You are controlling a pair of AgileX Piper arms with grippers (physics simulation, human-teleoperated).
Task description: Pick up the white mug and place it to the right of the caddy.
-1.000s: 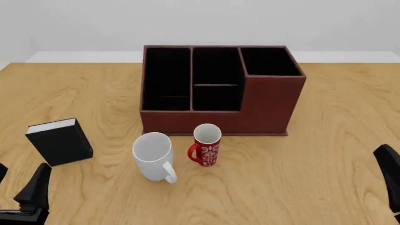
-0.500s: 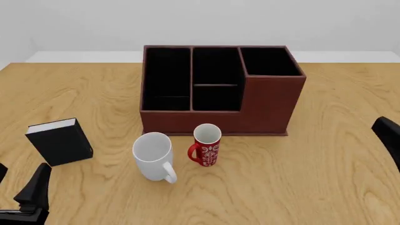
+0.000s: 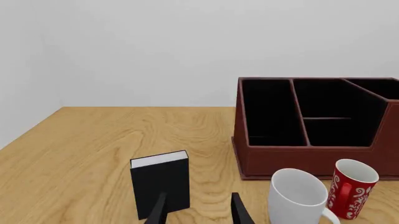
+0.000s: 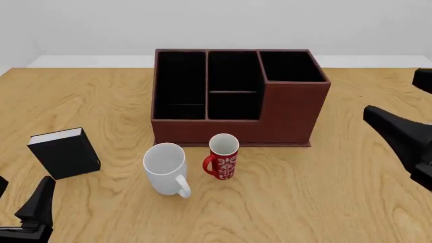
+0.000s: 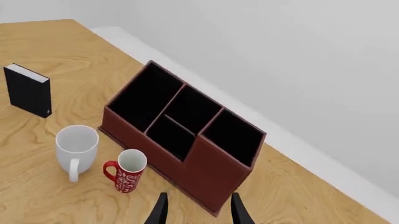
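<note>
- Left gripper (image 4: pixel 34 215): parked at the near left table edge, fingers spread with nothing between them.
- Book (image 4: pixel 66 153): stands upright just ahead of the left gripper, not part of the task.
- White mug (image 4: pixel 165 168): upright on the table, ahead and to the right of the left gripper, handle toward the near side. No gripper touches it.
- Red mug (image 4: pixel 222 156): just beside the white mug on its right, apart from it.
- Caddy (image 4: pixel 236 96): directly behind both mugs.
- Right gripper (image 4: pixel 405 136): raised over the right side of the table, fingers spread and empty, well apart from the white mug, which lies to its left.
- Progress: nothing done yet. Remaining judged steps: reach, grasp, lift, carry past the red mug, and set down right of the caddy.
</note>
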